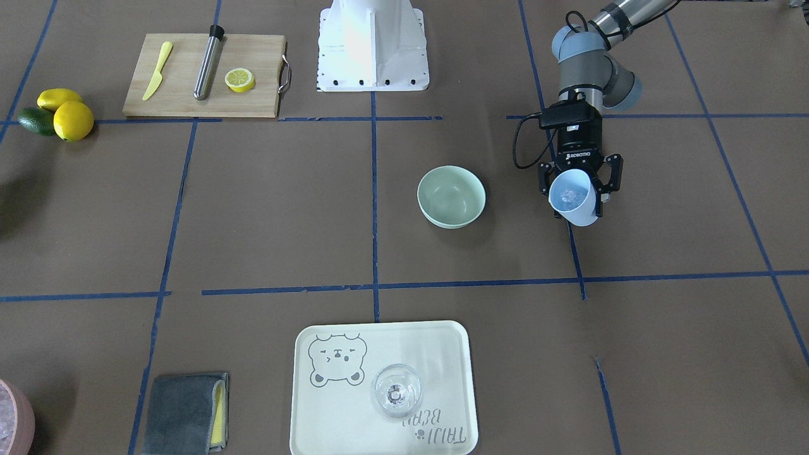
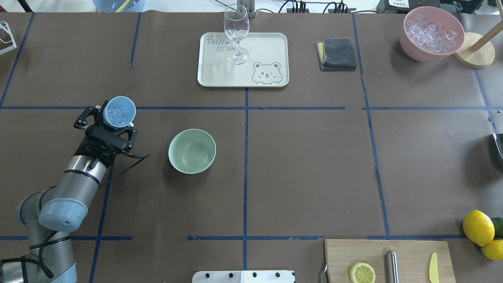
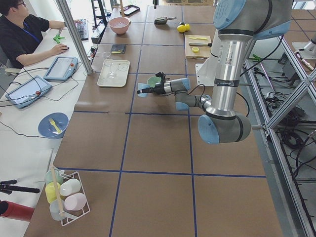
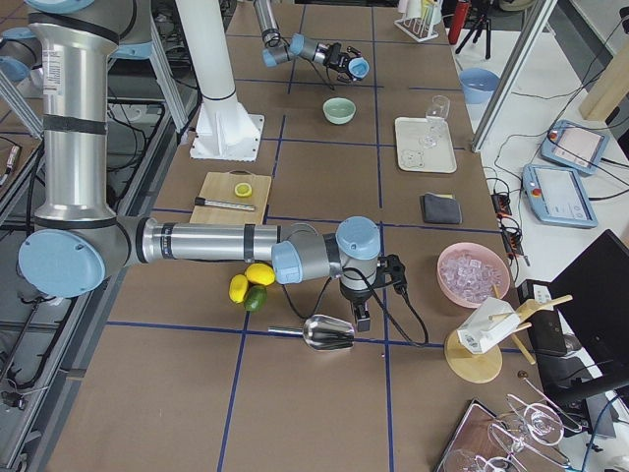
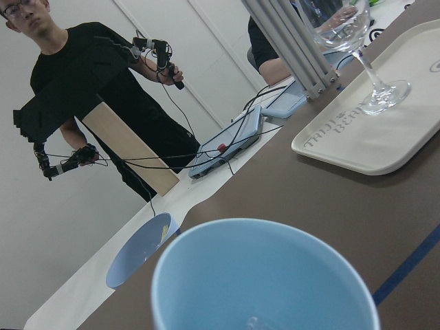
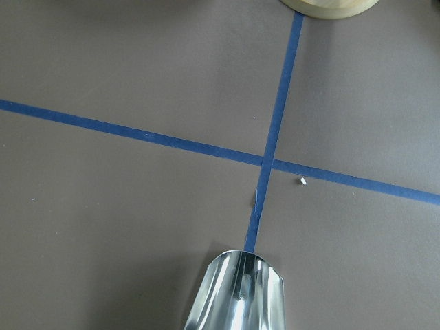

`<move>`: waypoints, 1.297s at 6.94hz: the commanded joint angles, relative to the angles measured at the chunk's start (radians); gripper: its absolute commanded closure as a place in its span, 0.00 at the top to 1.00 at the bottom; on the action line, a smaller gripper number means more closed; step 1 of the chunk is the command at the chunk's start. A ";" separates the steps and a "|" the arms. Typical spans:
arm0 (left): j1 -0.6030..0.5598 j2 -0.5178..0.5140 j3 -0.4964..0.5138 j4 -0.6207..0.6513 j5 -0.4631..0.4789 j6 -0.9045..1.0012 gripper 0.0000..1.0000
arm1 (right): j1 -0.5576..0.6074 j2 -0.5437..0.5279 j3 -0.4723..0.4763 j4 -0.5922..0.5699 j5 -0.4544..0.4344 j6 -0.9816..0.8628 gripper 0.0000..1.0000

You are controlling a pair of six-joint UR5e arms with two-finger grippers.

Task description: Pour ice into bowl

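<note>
**Left hand** (image 2: 114, 120): clenched on a light blue cup (image 2: 120, 112), one finger on each side of the cup wall. The cup's mouth faces upward. The left wrist view looks straight across its rim. The cup's base is clear of the desk (image 2: 298, 165).

**Ice** (image 2: 117, 113): a few small clear cubes lying in the bottom of the blue cup, between the fingers of the left hand. They also show in the front-facing view (image 1: 571, 194).

**Bowl** (image 2: 192, 151): pale mint green and round, upright on the desk. It stands near the left hand on the side toward the robot's right, clear of both the hand and the cup.

**Wine glass** (image 2: 236, 35) on a cream tray (image 2: 267, 47): beyond the left hand, away from the robot and to its right, well apart.

**Right hand** (image 4: 361, 323): low over the desk, far from the bowl, just beside a metal scoop (image 4: 329, 334). The scoop's open end fills the bottom of the right wrist view (image 6: 237, 295). The hand is open.

**Pink bowl** (image 2: 416, 51) of ice cubes: near the right hand.
</note>
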 commanded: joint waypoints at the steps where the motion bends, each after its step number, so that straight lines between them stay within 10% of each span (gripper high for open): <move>1: 0.062 -0.049 0.005 0.071 0.068 0.064 0.00 | 0.011 -0.001 0.000 -0.001 0.000 0.002 1.00; 9: 0.067 -0.059 -0.047 0.062 0.068 0.888 0.00 | 0.014 0.007 -0.006 -0.001 -0.002 0.003 1.00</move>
